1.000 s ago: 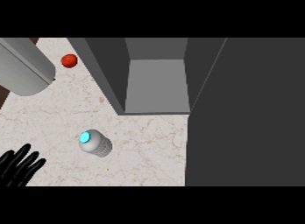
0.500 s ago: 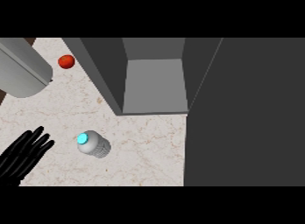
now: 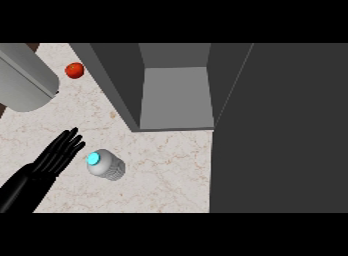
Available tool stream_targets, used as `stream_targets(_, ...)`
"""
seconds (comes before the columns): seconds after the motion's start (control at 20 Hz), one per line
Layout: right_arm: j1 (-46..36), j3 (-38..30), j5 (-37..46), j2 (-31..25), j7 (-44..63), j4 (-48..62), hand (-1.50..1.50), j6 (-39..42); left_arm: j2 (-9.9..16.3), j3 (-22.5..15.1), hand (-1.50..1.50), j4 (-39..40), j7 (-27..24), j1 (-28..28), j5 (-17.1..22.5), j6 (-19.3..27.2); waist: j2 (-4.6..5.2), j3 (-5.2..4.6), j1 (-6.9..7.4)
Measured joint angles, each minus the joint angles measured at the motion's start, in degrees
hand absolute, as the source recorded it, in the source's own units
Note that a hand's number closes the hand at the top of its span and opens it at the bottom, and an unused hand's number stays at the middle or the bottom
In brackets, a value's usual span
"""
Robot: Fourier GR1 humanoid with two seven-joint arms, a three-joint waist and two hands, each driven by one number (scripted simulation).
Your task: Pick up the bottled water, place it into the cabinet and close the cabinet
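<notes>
I see the big dark cabinet door [image 3: 288,130] first. It is flat and smooth, it stands open, and it fills the whole side far to the right of my left hand [image 3: 55,157]. Its left edge runs down past the counter's right side, so there is no open room over there.

Next is the grey cabinet [image 3: 177,100], up and to the right of my hand. It is a box with straight walls, and its open inside looks pale and flat. Its front edge sits above the bare counter.

The counter [image 3: 162,170] is pale stone with thin brown lines like marble. There is plenty of free space between my hand and the cabinet's front edge.

A big grey round tube shape [image 3: 18,75] lies above my hand at the counter's left edge. It looks smooth like metal.

My left hand is black, and its fingers are straight and spread a little, holding nothing. It comes in from the lower left.

The bottled water [image 3: 104,165] stands just beside my fingertips, to their right. I cannot tell if they touch. It is round, whitish with ridges, with a bright blue cap.

A small red round thing [image 3: 74,70], maybe a tomato, sits far above my hand.
</notes>
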Motion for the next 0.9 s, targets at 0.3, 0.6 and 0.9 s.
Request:
stream_targets(0.3, 1.8, -1.2, -1.2, -0.5, -1.6, 0.2, -1.50, 1.6, -1.6, 0.2, -1.50, 9.5, -4.1, -5.0, -5.7, 1.6, -0.03, 0.00, -0.19)
stream_targets(0.6, 1.9, -2.1, -2.4, -0.9, -2.6, 0.7, -1.50, 2.3, -2.5, 0.0, -1.50, 21.7, -9.5, -9.8, -10.2, 1.6, 0.08, -0.01, -0.05)
stream_targets(0.9, 4.9, -3.4, -3.8, -1.4, -4.5, 0.8, -1.50, 4.3, -3.5, -0.1, -1.50, 31.4, -14.4, -13.0, -13.7, 2.3, 0.04, -0.03, -0.22)
